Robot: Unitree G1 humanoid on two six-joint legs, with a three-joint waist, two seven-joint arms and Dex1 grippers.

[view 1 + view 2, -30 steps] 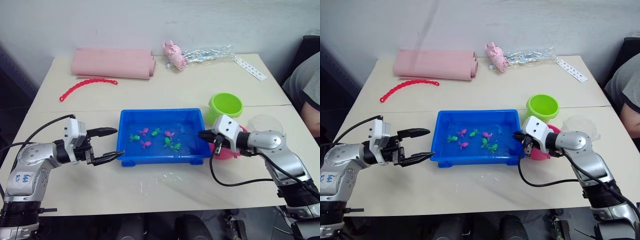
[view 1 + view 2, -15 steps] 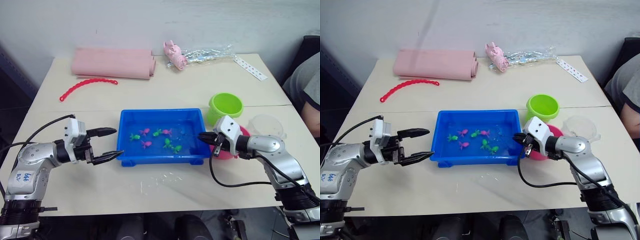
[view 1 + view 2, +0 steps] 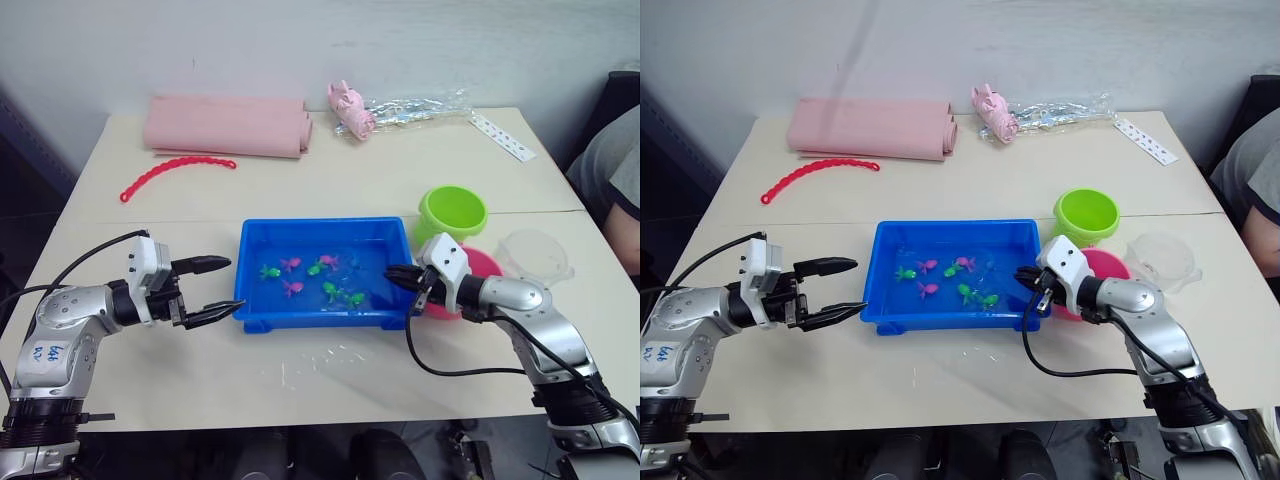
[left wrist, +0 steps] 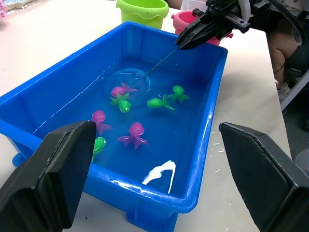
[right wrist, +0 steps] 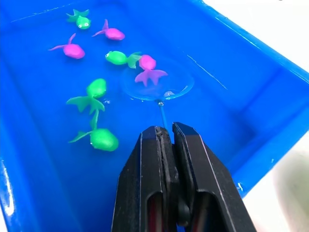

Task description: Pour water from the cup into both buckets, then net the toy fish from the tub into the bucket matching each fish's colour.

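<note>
Our right hand [image 5: 170, 137] pinched the net [image 5: 157, 83] handle, ring under a pink fish [image 5: 148, 67] in the tub [image 3: 258, 312]; our left hand [image 3: 222, 285] gaped empty.

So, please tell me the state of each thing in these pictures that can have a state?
Right gripper: shut on the net handle.
Left gripper: open, empty, beside the tub.
Net: ring dipped in the water, a pink fish over it.
Tub: holds water and floating toy fish.
Green bucket: upright.
Pink bucket: upright, partly hidden by the right arm.
Cup: upright on the table.
</note>
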